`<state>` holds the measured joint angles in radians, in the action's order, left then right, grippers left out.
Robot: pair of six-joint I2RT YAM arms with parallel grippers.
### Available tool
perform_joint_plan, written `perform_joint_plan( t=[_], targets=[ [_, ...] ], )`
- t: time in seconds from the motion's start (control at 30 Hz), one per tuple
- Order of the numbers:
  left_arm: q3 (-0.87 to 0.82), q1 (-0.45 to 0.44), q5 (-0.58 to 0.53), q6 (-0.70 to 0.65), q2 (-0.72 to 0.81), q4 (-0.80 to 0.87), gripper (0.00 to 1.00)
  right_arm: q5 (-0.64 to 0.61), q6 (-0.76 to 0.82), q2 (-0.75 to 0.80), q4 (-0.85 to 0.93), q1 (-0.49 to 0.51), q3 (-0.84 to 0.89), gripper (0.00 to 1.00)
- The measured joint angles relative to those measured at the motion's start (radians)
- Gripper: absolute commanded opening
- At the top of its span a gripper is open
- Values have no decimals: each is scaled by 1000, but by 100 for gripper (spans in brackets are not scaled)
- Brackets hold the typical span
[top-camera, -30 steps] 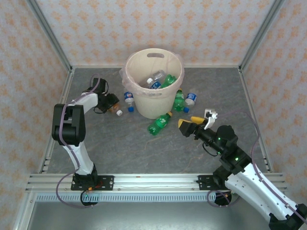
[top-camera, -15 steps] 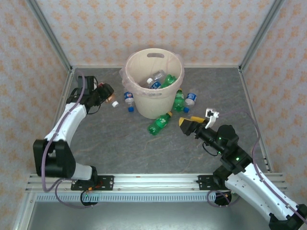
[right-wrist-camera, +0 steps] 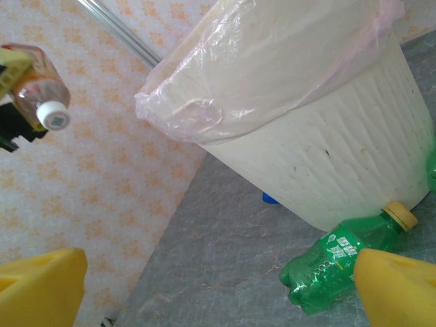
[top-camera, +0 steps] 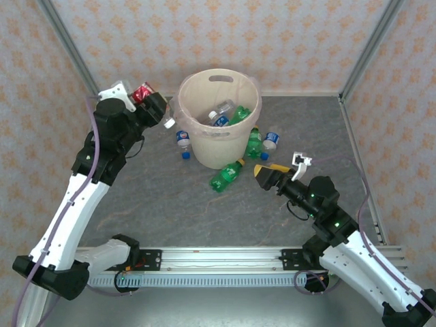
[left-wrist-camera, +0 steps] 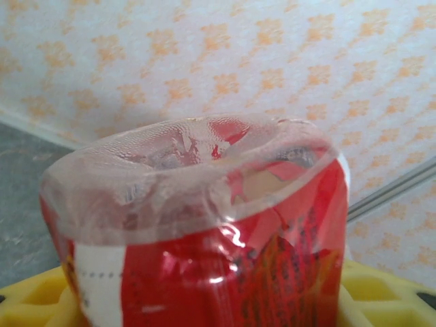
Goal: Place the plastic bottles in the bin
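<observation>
**Beside the bin, a red bottle held high**

At far left, the left gripper [top-camera: 153, 103] is clamped across the body of the red bottle [top-camera: 143, 92]. The bottle's white cap is tilted down toward the bin [top-camera: 204, 146], apparently ready for a drop. The bottle hangs just left of the rim, not yet over the wide mouth, so a short swing right should clear the edge. On the floor [top-camera: 170, 197] against the bin's left foot lies a blue-capped bottle [top-camera: 182, 139]. A few binned bottles [top-camera: 228, 114] rest inside. Close to the bin's right side lie an upper green bottle [top-camera: 253, 143] and a second blue bottle [top-camera: 270, 140]. Nearer, on open floor, lies the near green bottle [top-camera: 227, 175]. The right gripper [top-camera: 270, 172] hovers just right of it, jaws spread wide and empty, likely lined up for that pick. Bare floor surrounds it, and the bin wall is the closest obstacle.
</observation>
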<state>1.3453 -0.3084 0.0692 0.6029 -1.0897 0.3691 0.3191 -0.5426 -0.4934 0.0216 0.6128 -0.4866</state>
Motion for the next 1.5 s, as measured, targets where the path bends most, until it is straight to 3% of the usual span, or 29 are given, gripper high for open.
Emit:
perform_joint_plan(
  t=[0.3, 0.57, 0.73, 0.9, 1.2, 1.5],
  targets=[
    [139, -224, -166, -172, -209, -39, 58, 0, 0, 17, 10, 0, -6, 100],
    [290, -233, -269, -276, -421, -41, 61, -1, 5, 36, 43, 0, -29, 100],
    [329, -233, -295, -297, -477, -21, 80, -8, 5, 48, 70, 0, -37, 100],
    [340, -233, -295, -296, -481, 10, 94, -15, 4, 60, 84, 0, -37, 100],
    [309, -258, -273, -287, -386, 40, 94, -31, 3, 50, 77, 0, -32, 100],
    [91, -314, -230, -235, -188, 26, 99, -74, -8, 18, 67, 0, -12, 100]
  ],
)
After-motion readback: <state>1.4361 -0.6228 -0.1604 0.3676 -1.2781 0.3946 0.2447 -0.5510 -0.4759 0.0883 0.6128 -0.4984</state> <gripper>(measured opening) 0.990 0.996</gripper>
